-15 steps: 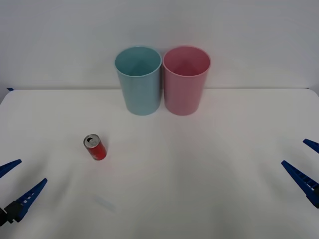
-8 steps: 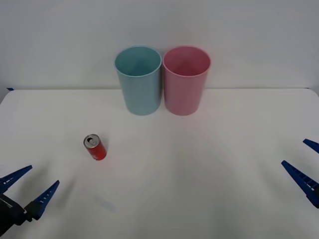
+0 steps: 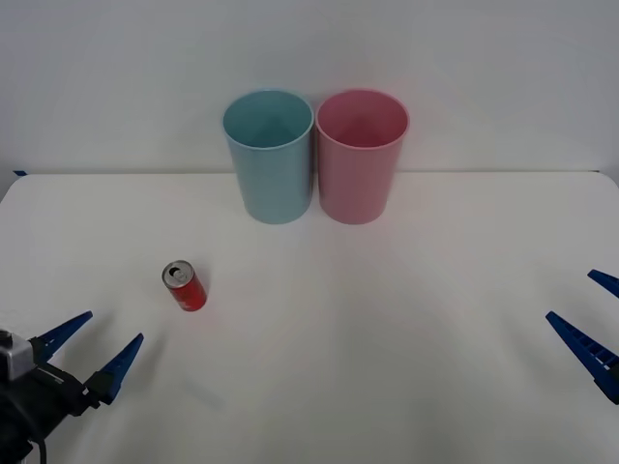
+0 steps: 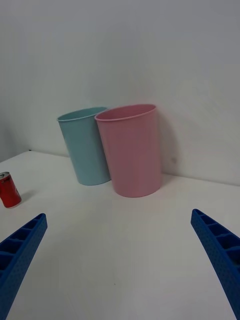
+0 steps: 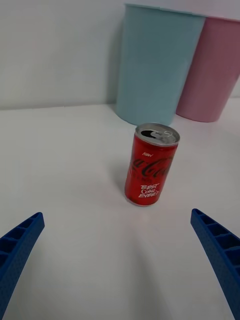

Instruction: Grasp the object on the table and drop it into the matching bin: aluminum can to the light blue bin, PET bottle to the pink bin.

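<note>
Now, line by line:

Aluminum can [image 3: 184, 286]: stands upright on the left half of the white bench [image 3: 387, 329], silver top and pull tab up, red side with white lettering facing the left wrist camera; it is in the same spot as a second ago.

Light blue bin [image 3: 269, 155]: upright at the far middle of the bench, well apart from the can, mouth open upward; unmoved.

Pink bin [image 3: 362, 155]: upright just beside the light blue bin on its right, the two rims touching or all but touching; unmoved.

Change since earlier: the left tool [image 3: 92, 350] has travelled from the bench's left edge inward and forward, and more of its black wrist body has come into the front view.

Left tool, pose: low over the near left of the bench, near the can but apart from it, its two blue ribbed fingers pointing toward the can; in the left wrist view the can stands ahead, between the fingers' lines.

Left tool, state: spread wide, holding nothing.

Right tool [image 3: 592, 317]: at the bench's right edge, well apart from can and bins, in the same place as before; fingers spread wide, holding nothing, aimed toward the bins.
</note>
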`<action>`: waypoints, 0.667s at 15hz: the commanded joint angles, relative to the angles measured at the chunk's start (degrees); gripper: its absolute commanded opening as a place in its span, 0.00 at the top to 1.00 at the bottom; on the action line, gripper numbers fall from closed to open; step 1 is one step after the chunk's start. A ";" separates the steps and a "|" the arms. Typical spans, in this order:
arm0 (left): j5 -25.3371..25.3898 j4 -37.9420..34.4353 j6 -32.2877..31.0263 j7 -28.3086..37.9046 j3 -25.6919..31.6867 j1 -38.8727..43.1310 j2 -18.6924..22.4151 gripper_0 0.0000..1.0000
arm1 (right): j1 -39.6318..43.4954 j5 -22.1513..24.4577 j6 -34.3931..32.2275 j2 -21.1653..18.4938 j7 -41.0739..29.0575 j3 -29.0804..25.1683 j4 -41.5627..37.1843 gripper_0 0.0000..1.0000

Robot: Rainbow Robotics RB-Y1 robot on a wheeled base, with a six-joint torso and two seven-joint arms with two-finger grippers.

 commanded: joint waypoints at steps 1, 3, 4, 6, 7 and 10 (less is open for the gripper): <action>-0.28 1.82 -0.01 -0.54 -0.95 -2.67 -1.89 0.00 | 0.00 0.00 0.00 0.00 0.00 0.00 0.00 0.00; -1.25 3.22 -0.01 -0.81 -1.21 -4.60 -2.77 0.00 | 0.00 0.00 0.00 0.00 0.00 0.00 0.00 0.00; -2.04 4.19 -0.01 -0.98 -1.39 -5.83 -3.04 0.00 | 0.00 0.00 0.00 0.00 0.00 0.00 0.00 0.00; -2.21 7.35 -0.01 -1.42 -2.27 -8.73 -3.30 0.00 | 0.00 0.00 0.00 0.00 0.00 0.00 0.00 0.00; -2.13 8.23 -0.01 -1.68 -2.70 -9.79 -3.39 0.00 | 0.00 0.00 0.00 0.00 0.00 0.00 0.00 0.00; -2.21 10.25 1.31 -2.04 -4.73 -12.78 -3.30 0.00 | 0.00 0.00 0.00 0.00 0.00 0.00 0.00 0.00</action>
